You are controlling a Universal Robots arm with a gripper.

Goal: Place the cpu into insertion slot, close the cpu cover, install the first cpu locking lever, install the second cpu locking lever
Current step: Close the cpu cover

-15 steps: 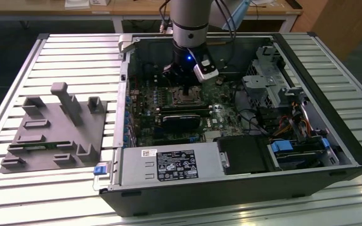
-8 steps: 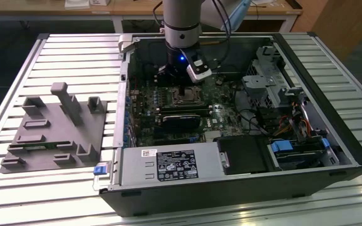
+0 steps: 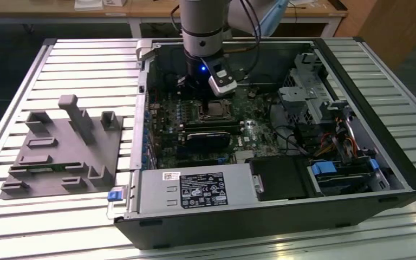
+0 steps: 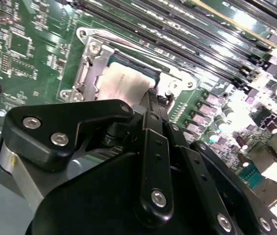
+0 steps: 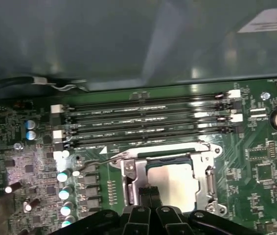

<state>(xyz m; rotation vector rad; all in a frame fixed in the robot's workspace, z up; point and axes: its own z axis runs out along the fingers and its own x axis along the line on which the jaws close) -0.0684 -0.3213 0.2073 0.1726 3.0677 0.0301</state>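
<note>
The cpu (image 5: 175, 180) lies in the insertion slot (image 3: 215, 110) on the green motherboard, its pale metal top showing (image 4: 121, 83). The cpu cover (image 5: 128, 175) lies flat around it, a silvery frame (image 4: 92, 66) with the chip showing through its window. A thin wire locking lever (image 5: 95, 163) sticks out from one corner of the socket. My gripper (image 5: 149, 195) hangs just above the socket's edge, its two black fingers (image 4: 153, 98) pressed together with nothing between them. In the exterior view the gripper (image 3: 208, 100) reaches down into the open computer case, right over the socket.
Long black memory slots (image 5: 148, 120) run beside the socket, and a black card (image 3: 208, 138) lies in front of it. The case walls (image 3: 144, 108), drive cage (image 3: 305, 92) and cables (image 3: 294, 141) hem in the board. A grey fixture (image 3: 63, 146) stands on the slatted table at the exterior view's left.
</note>
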